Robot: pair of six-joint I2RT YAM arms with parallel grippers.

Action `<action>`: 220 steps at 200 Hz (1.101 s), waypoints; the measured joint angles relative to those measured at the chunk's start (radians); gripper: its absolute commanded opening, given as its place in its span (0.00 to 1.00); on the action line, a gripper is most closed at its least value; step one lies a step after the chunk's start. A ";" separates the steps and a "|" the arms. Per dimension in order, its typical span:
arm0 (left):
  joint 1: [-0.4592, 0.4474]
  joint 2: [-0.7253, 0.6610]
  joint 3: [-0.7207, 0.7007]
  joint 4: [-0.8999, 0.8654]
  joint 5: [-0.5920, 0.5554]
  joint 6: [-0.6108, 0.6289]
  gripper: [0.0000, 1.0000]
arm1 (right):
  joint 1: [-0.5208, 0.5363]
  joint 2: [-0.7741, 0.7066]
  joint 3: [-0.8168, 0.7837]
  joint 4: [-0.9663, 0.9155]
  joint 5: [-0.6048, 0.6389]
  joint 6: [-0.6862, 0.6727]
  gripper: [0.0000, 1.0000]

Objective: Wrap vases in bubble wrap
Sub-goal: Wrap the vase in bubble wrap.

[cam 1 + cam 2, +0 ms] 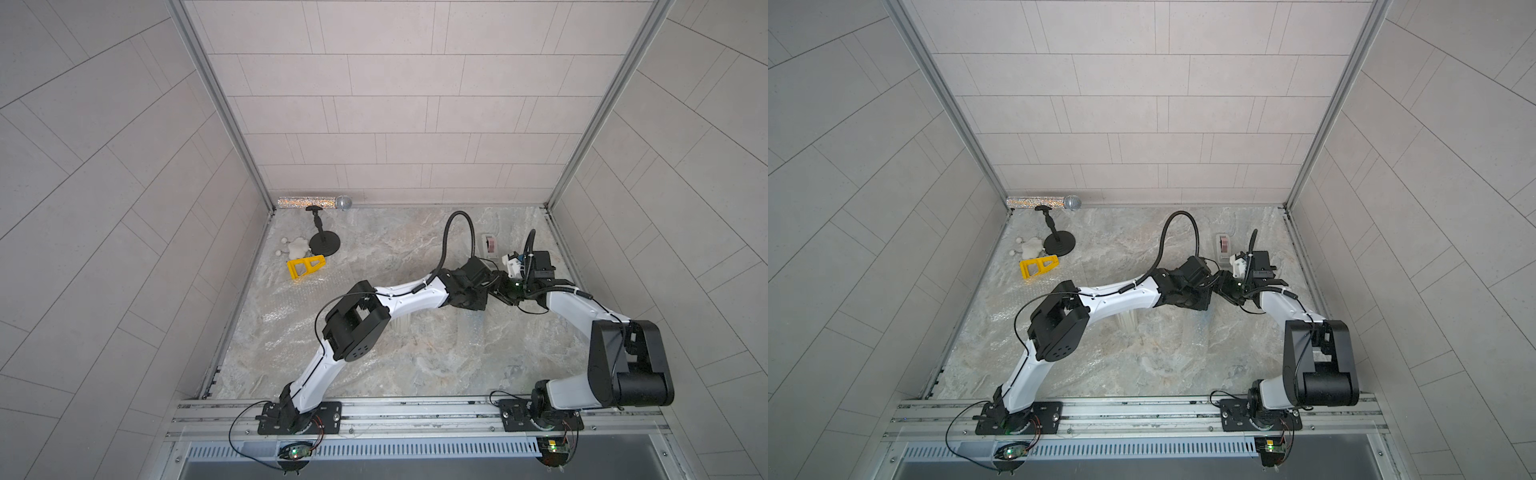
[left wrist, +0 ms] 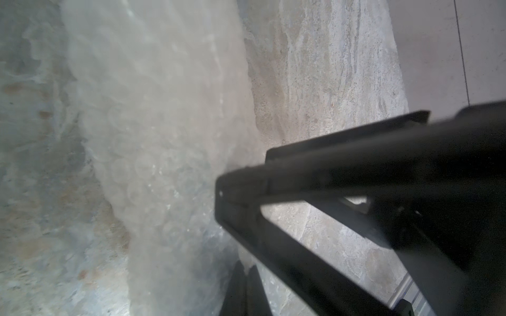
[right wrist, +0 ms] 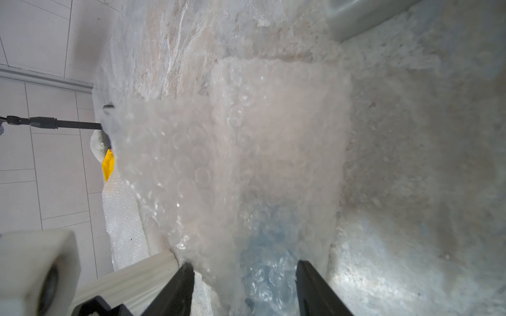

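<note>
The clear bubble wrap [image 1: 299,303] lies spread over the marble table, and a raised fold of it [image 2: 164,136] fills the left wrist view. My left gripper [image 2: 246,269] is shut, pinching an edge of that wrap. In the right wrist view my right gripper [image 3: 246,273] is open. Its fingers [image 3: 304,276] stand on either side of the light-blue vase [image 3: 269,254], which shows through the bubble wrap [image 3: 219,150] draped over it. The white ribbed vase [image 1: 401,325] [image 1: 1128,322] peeks out from under the left arm. Both grippers meet at the right of the table, left gripper [image 1: 488,286] facing right gripper [image 1: 509,295].
A glittery microphone [image 1: 316,203] and its black stand [image 1: 324,245] are at the back left, with a yellow plastic part [image 1: 305,268] and a white lump [image 1: 297,248] beside them. A tape dispenser [image 1: 488,245] sits just behind the grippers. A metal rail [image 1: 561,249] borders the table's right edge.
</note>
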 measured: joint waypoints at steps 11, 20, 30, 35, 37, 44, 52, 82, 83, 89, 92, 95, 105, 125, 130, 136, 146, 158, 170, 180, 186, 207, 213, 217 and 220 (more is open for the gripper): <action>0.000 0.000 -0.004 0.009 0.002 -0.003 0.00 | 0.000 0.027 0.010 0.005 0.002 -0.002 0.60; 0.000 0.000 -0.005 0.012 0.004 -0.003 0.00 | 0.000 0.050 0.014 0.008 0.003 -0.006 0.57; 0.000 0.000 -0.006 0.014 0.006 -0.003 0.00 | 0.003 0.069 0.016 0.012 0.006 -0.007 0.54; 0.000 0.000 -0.006 0.014 0.006 -0.004 0.00 | 0.004 0.078 0.016 0.014 0.010 -0.009 0.52; 0.000 0.000 -0.006 0.014 0.006 -0.004 0.00 | 0.004 0.081 0.016 0.014 0.011 -0.007 0.51; 0.000 0.000 -0.006 0.015 0.007 -0.005 0.00 | 0.005 0.090 0.016 0.015 0.015 -0.006 0.48; 0.000 0.000 -0.006 0.016 0.008 -0.005 0.04 | 0.005 0.098 0.016 0.017 0.021 -0.006 0.44; 0.000 0.000 -0.005 0.020 0.013 0.004 0.20 | 0.006 0.102 0.006 0.032 0.048 -0.009 0.34; 0.000 0.000 -0.005 0.020 0.013 0.000 0.21 | 0.006 0.102 0.005 0.032 0.048 -0.008 0.34; 0.000 -0.001 -0.005 0.021 0.014 0.006 0.25 | 0.006 0.102 0.000 0.037 0.053 -0.008 0.31; 0.000 -0.001 -0.004 0.022 0.015 0.002 0.27 | 0.006 0.102 -0.003 0.041 0.056 -0.005 0.30; 0.000 -0.002 -0.003 0.021 0.015 0.010 0.29 | 0.006 0.102 -0.006 0.045 0.057 -0.008 0.29; 0.000 -0.005 -0.003 0.021 0.018 0.008 0.35 | 0.006 0.102 -0.017 0.061 0.058 0.000 0.24; -0.001 -0.022 -0.006 0.011 0.022 0.013 0.49 | 0.007 0.101 -0.029 0.094 0.056 0.006 0.20; -0.001 -0.032 -0.012 0.009 0.022 0.014 0.52 | 0.008 0.101 -0.032 0.103 0.056 0.008 0.19; -0.001 -0.047 -0.024 0.012 0.025 0.017 0.56 | 0.008 0.101 -0.036 0.113 0.055 0.010 0.18; -0.001 -0.078 -0.052 0.016 0.025 0.014 0.63 | 0.008 0.101 -0.042 0.128 0.055 0.018 0.16; -0.001 -0.121 -0.093 0.015 0.022 0.010 0.69 | 0.008 0.101 -0.047 0.142 0.053 0.023 0.13; 0.002 -0.158 -0.134 0.023 0.018 0.004 0.74 | 0.008 0.101 -0.053 0.157 0.051 0.023 0.13; 0.008 -0.182 -0.166 0.032 0.018 -0.010 0.77 | 0.008 0.100 -0.060 0.170 0.050 0.026 0.12; 0.010 -0.190 -0.179 0.036 0.020 -0.021 0.79 | 0.008 0.097 -0.066 0.180 0.050 0.028 0.12; 0.014 -0.188 -0.209 0.056 0.033 -0.053 0.82 | 0.007 0.084 -0.093 0.217 0.052 0.038 0.11; 0.015 -0.185 -0.216 0.061 0.040 -0.063 0.83 | 0.007 0.083 -0.097 0.224 0.053 0.040 0.10; 0.015 -0.182 -0.217 0.062 0.045 -0.069 0.84 | 0.007 0.082 -0.100 0.229 0.052 0.041 0.10; 0.015 -0.179 -0.217 0.063 0.048 -0.072 0.84 | 0.007 0.082 -0.100 0.233 0.052 0.042 0.10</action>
